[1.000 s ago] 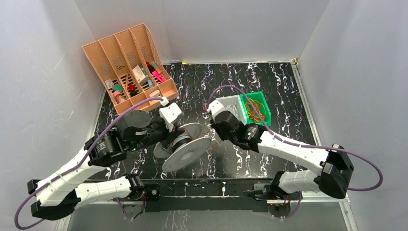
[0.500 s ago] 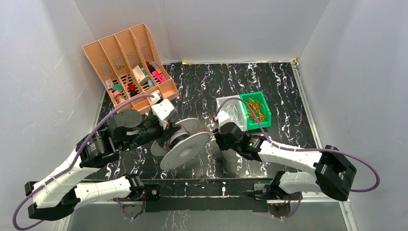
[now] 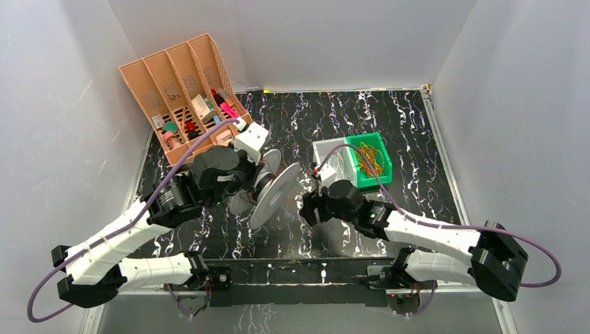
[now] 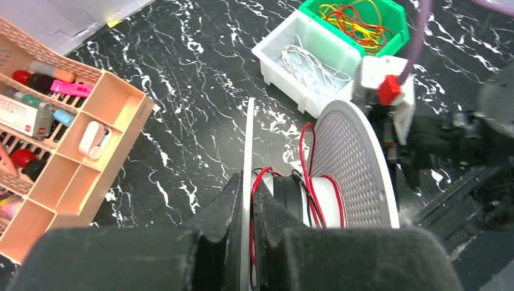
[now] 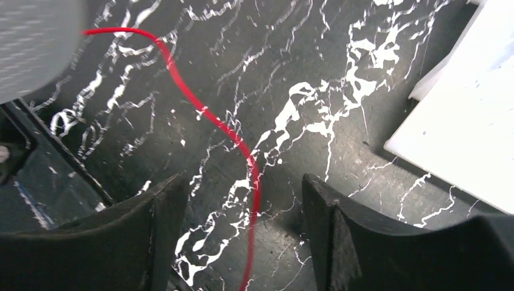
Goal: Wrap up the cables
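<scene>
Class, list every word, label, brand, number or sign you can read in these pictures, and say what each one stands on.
No text here can be read.
White packet in the pink organizer: printed lines, too small and blurred to read.
Spool, white bin, green bin: no print shows on them.

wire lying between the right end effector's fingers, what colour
Red wire, clearest in the right wrist view.
</scene>
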Controlling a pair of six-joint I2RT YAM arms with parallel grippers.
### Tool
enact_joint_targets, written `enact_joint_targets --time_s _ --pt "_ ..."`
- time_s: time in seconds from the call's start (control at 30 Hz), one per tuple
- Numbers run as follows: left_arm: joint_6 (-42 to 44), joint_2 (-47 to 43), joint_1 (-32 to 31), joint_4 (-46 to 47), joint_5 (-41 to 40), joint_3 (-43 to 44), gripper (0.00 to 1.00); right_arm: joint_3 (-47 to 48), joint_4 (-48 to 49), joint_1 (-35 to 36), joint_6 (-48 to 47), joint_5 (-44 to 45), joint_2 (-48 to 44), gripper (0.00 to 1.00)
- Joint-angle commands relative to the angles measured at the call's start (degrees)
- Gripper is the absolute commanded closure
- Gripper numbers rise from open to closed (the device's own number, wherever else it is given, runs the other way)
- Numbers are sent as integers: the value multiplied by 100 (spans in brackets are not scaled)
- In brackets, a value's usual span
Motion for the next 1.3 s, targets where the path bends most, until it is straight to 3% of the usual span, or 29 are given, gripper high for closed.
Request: enact_joint_targets --time_s 0.0,0.23,0.53,0.73,1.0,1.17,1.27 --pt "-165 126 22 489 -736 507 100 112 86 -16 39 102 -561 20" --pt "-195 329 22 563 -973 720 100 493 -696 -13 -337 1183 -1379 6" --pt "-336 481 19 567 -1218 898 100 1410 -1327 -19 -1060 2114 -1267 8" --pt "-431 496 22 507 -1350 972 100 1536 -1234 -54 -1577 1992 -770 22" --pt "-450 507 22 485 -1319 1017 100 1757 -1174 -627 -1625 786 68 36" --pt "-447 543 22 467 -1333 1051 100 1765 -1086 -922 -1513 138 354 52" --pt "-450 556 22 463 -1393 1061 100 1720 -1036 -982 -1474 -70 406 67"
